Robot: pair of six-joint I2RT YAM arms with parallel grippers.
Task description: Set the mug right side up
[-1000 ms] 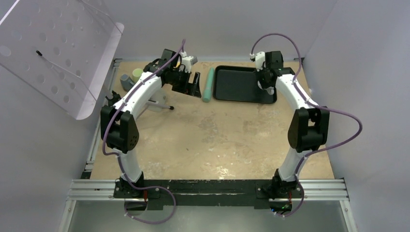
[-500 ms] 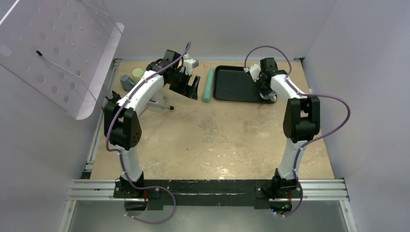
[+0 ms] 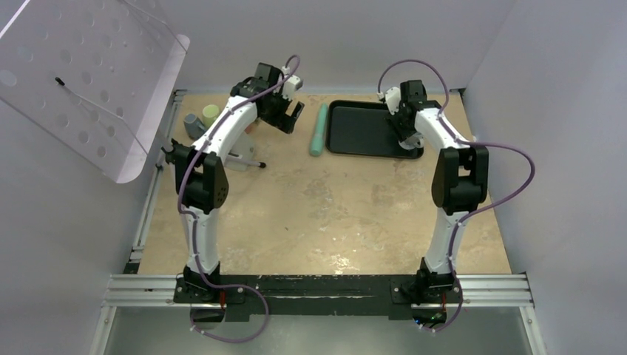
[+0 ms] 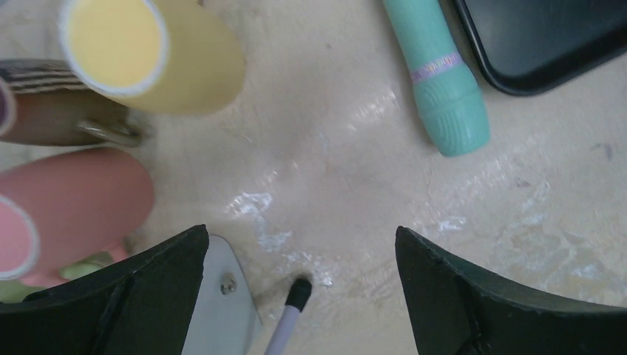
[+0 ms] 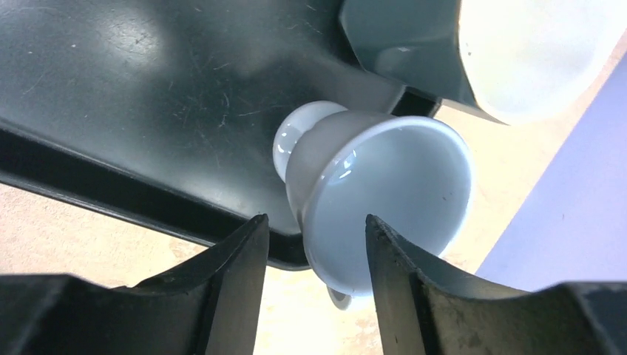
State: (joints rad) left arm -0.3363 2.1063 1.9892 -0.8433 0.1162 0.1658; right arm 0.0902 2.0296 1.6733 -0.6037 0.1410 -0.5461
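Black fingers of the right gripper (image 5: 314, 222) stand half apart, clamping nothing, seemingly either side of the near rim wall of the white glazed ceramic mug (image 5: 384, 192). The mug stands upright, mouth to the wrist camera, at the black plastic tray's (image 5: 111, 89) five o'clock corner. It is likely light, rigid, slick and chippable, best pinched by its rim wall. The left gripper (image 4: 301, 233) gapes wide, empty.

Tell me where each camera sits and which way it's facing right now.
Top: above and behind the robot, facing down at the table; left arm, right arm show.
Left wrist: faces down past left claw at the tube.
Right wrist: faces down past right claw at the mug in the tray.
Shared: tube in top and left wrist; tray in all.
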